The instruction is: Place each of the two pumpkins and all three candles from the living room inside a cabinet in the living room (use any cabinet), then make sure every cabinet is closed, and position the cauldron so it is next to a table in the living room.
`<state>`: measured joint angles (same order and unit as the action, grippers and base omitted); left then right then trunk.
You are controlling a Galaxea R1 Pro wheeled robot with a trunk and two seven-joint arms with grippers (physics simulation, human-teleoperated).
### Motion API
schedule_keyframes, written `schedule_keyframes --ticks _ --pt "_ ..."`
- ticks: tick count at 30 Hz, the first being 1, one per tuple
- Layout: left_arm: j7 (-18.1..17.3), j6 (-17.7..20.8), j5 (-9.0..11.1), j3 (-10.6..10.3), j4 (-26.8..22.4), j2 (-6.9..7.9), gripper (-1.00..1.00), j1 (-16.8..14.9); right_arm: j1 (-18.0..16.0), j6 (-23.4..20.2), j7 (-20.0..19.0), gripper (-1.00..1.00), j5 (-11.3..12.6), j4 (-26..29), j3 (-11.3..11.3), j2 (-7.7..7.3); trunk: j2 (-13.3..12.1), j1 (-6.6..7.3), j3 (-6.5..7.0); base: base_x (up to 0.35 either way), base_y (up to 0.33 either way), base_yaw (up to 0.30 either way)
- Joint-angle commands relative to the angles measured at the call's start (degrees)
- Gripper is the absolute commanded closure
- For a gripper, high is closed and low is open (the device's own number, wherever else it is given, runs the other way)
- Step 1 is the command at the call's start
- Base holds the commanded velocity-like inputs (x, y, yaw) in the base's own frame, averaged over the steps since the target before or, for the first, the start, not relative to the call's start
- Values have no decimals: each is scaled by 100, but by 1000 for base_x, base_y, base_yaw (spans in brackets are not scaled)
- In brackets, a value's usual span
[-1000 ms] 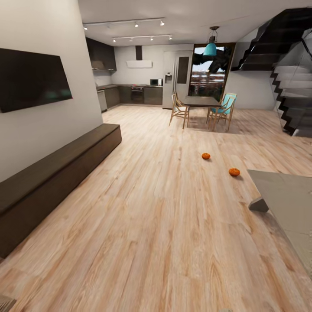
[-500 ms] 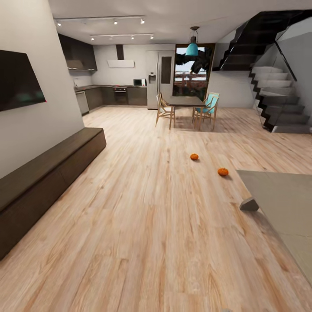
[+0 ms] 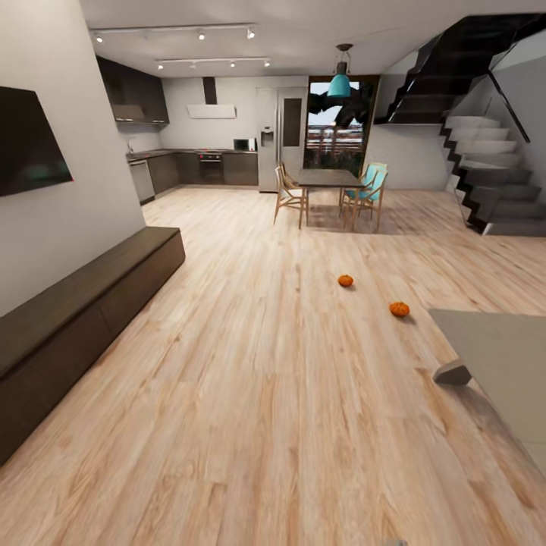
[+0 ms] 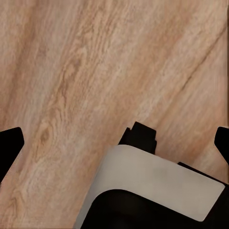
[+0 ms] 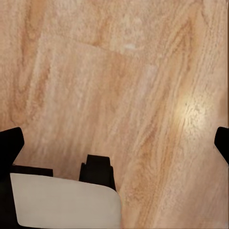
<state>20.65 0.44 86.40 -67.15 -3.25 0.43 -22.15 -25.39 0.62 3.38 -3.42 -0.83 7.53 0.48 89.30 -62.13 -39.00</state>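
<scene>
Two orange pumpkins lie apart on the wooden floor in the head view, the farther pumpkin (image 3: 346,280) mid-room and the nearer pumpkin (image 3: 400,309) just beyond the table's corner. The long dark-brown cabinet (image 3: 91,292) runs along the left wall with its fronts shut. The grey-topped table (image 3: 504,356) stands at the right edge on a grey leg. My left gripper (image 4: 116,140) and right gripper (image 5: 117,142) both hang open over bare floorboards, holding nothing. The candles and the cauldron are out of view.
A dark TV (image 3: 26,144) hangs above the cabinet. Farther back stand a dining table with chairs (image 3: 330,189), the kitchen units (image 3: 197,167) and a staircase (image 3: 493,174) at the right. Wide floor stretches between me and the pumpkins.
The whole head view has swung, first to the right and then slightly back, so the camera has moved. The pumpkins, cabinet and table stay where they were.
</scene>
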Motion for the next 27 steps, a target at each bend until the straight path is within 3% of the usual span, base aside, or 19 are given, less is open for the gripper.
schedule_keyframes --ticks 1,27 --pt "0 0 0 0 0 -3 -100 0 0 -2 8 -100 -4 5 -1 -6 0 0 0 313 92 0" --pt "0 0 -9 0 0 -26 -100 8 104 0 14 -100 10 -189 -6 -32 0 0 0 313 89 0"
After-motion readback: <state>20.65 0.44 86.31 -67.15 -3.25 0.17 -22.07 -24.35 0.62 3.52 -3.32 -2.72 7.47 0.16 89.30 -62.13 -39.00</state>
